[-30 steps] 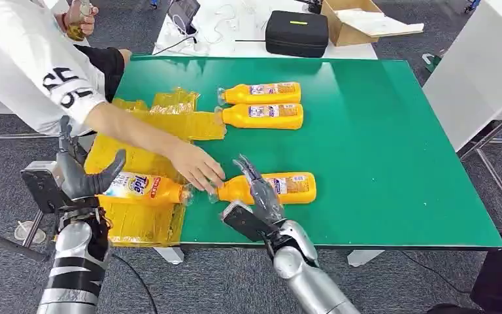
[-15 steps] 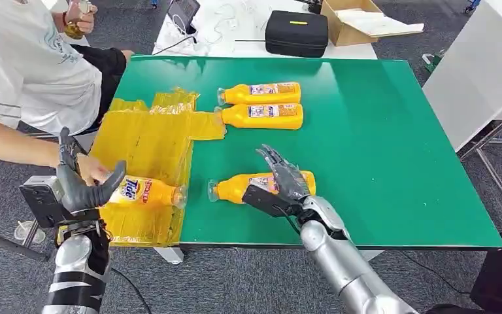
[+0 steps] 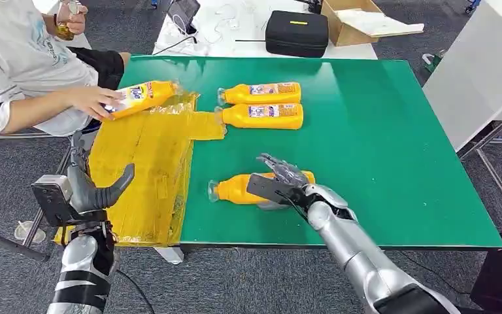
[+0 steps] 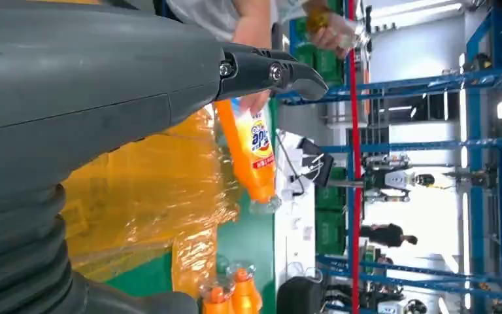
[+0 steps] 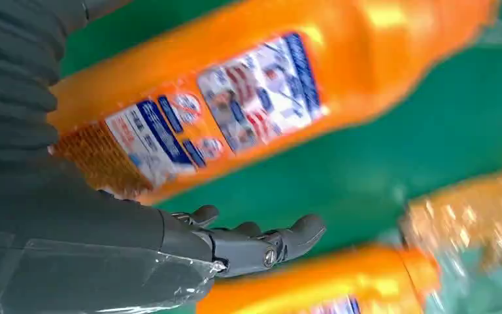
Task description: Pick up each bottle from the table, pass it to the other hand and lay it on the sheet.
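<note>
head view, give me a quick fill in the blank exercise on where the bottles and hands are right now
1. The person's hand holds a bottle over the far edge of the ____ sheet.
2. The right hand is over a bottle lying on the ____ table.
3. Farther back, ____ bottles lie side by side.
4. The left hand holds ____.

Missing words: yellow; green; two; nothing

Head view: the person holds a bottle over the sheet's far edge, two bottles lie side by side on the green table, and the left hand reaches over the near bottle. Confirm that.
One slip: it is the right hand over the near bottle, as the head view shows. The left hand is beside the yellow sheet, holding nothing. The rest stands.
</note>
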Robot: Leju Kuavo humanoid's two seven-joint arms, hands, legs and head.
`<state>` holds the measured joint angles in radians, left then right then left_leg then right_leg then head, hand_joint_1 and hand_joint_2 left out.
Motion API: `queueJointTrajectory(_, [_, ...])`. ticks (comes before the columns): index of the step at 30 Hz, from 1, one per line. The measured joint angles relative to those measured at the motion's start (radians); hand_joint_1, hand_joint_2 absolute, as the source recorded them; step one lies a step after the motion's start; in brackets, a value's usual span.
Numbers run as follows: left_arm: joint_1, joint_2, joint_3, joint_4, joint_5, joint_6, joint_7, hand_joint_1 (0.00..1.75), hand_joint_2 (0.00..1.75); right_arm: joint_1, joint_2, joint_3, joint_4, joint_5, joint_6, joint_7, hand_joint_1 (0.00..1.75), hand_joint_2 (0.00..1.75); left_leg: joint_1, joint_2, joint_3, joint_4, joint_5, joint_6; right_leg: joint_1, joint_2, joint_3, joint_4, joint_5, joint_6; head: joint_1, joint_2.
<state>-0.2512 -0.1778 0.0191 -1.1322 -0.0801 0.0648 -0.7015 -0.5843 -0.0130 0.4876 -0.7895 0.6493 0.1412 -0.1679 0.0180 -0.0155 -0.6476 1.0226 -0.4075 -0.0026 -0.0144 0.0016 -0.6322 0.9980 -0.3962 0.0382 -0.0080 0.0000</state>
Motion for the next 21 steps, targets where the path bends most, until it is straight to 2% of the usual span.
queueJointTrajectory(3, [-0.006,-0.003,-0.002,0.018,0.005,-0.002,0.0,0.0,1.75,-0.041,-0.015,0.021,0.056,-0.008,0.055,-0.02,0.0,1.75,0.0,0.0,0.0,0.0,0.0,0.0,0.0,0.0,0.0,0.0,0.0,0.0,0.0,0.0])
queueJointTrajectory(10, [-0.019,-0.006,-0.005,0.046,0.009,-0.009,0.0,0.0,1.75,-0.102,-0.042,0.06,0.12,-0.006,0.103,-0.027,0.0,1.75,0.0,0.0,0.0,0.0,0.0,0.0,0.0,0.0,0.0,0.0,0.0,0.0,0.0,0.0])
queueJointTrajectory(16, [-0.028,-0.009,-0.004,0.068,0.021,-0.019,0.0,0.0,1.75,-0.16,-0.069,0.148,0.144,0.052,0.172,0.004,0.0,1.75,0.0,0.0,0.0,0.0,0.0,0.0,0.0,0.0,0.0,0.0,0.0,0.0,0.0,0.0])
queueJointTrajectory(17, [-0.029,-0.01,-0.004,0.07,0.021,-0.02,0.0,0.0,1.75,-0.167,-0.071,0.165,0.146,0.06,0.177,0.008,0.14,1.75,0.0,0.0,0.0,0.0,0.0,0.0,0.0,0.0,0.0,0.0,0.0,0.0,0.0,0.0])
queueJointTrajectory(18, [-0.03,-0.011,-0.004,0.074,0.021,-0.02,0.0,0.0,1.75,-0.173,-0.073,0.182,0.148,0.064,0.179,0.009,0.8,1.75,0.0,0.0,0.0,0.0,0.0,0.0,0.0,0.0,0.0,0.0,0.0,0.0,0.0,0.0])
queueJointTrajectory(19, [-0.032,-0.011,-0.004,0.077,0.023,-0.02,0.0,0.0,1.75,-0.177,-0.075,0.194,0.151,0.067,0.182,0.01,1.54,1.75,0.0,0.0,0.0,0.0,0.0,0.0,0.0,0.0,0.0,0.0,0.0,0.0,0.0,0.0])
queueJointTrajectory(20, [-0.033,-0.012,-0.004,0.08,0.025,-0.022,0.0,0.0,1.75,-0.18,-0.076,0.206,0.154,0.072,0.183,0.012,1.75,1.75,0.0,0.0,0.0,0.0,0.0,0.0,0.0,0.0,0.0,0.0,0.0,0.0,0.0,0.0])
queueJointTrajectory(21, [-0.034,-0.013,-0.004,0.082,0.025,-0.023,0.0,0.0,1.75,-0.183,-0.076,0.219,0.156,0.078,0.183,0.015,1.75,1.75,0.0,0.0,0.0,0.0,0.0,0.0,0.0,0.0,0.0,0.0,0.0,0.0,0.0,0.0])
